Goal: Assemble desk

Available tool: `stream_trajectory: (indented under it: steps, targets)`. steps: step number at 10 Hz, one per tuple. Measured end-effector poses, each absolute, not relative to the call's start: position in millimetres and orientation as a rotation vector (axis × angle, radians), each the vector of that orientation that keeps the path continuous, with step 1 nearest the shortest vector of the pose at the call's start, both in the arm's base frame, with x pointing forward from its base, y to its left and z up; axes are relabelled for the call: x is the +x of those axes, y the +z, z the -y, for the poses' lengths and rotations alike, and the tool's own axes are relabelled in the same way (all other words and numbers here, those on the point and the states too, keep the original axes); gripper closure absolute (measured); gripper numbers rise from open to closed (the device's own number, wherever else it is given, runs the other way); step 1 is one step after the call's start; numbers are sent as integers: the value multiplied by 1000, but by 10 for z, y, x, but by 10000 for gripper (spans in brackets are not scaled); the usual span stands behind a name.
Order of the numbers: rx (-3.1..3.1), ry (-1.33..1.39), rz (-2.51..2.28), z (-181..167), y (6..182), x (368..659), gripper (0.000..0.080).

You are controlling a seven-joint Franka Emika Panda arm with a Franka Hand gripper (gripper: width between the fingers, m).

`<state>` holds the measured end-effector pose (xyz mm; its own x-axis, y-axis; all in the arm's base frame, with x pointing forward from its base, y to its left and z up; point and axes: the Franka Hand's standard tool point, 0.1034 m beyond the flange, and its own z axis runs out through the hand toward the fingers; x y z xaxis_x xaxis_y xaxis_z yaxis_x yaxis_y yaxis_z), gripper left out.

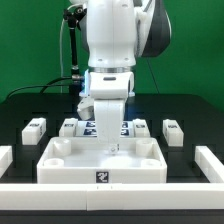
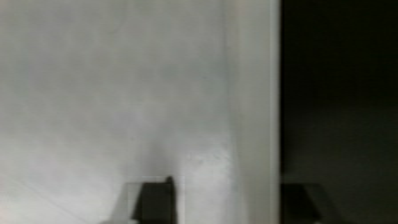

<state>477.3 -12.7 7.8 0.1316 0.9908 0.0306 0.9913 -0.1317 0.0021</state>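
Below claw (image 1: pixel 113 147), tabletop (image 1: pixel 68 160) rim-up, long axis across view.

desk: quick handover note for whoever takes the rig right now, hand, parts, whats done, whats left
Hand: lowered over the tabletop's far rim near its middle. The wrist view shows white plastic between its fingertips, but whether it is clamped cannot be told.
Legs: four, lying loose on the table in a row behind the tabletop, two on each side of the arm.
Done: nothing fitted yet; no leg is in a socket.
Left: fit all four legs.
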Motion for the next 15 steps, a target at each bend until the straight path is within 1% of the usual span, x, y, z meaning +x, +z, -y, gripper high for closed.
stream_trajectory:
  steps: [1, 2, 10, 14, 15]
  targets:
    - [-2349, -38, 2057, 127, 77, 4773, 730]
    - [-2351, -38, 2055, 131, 77, 4772, 743]
    - [-2343, -38, 2064, 126, 76, 4780, 742]
    - [-2310, -96, 2122, -253, 83, 5135, 742]
    - [-2289, -79, 2133, -327, 81, 5153, 742]
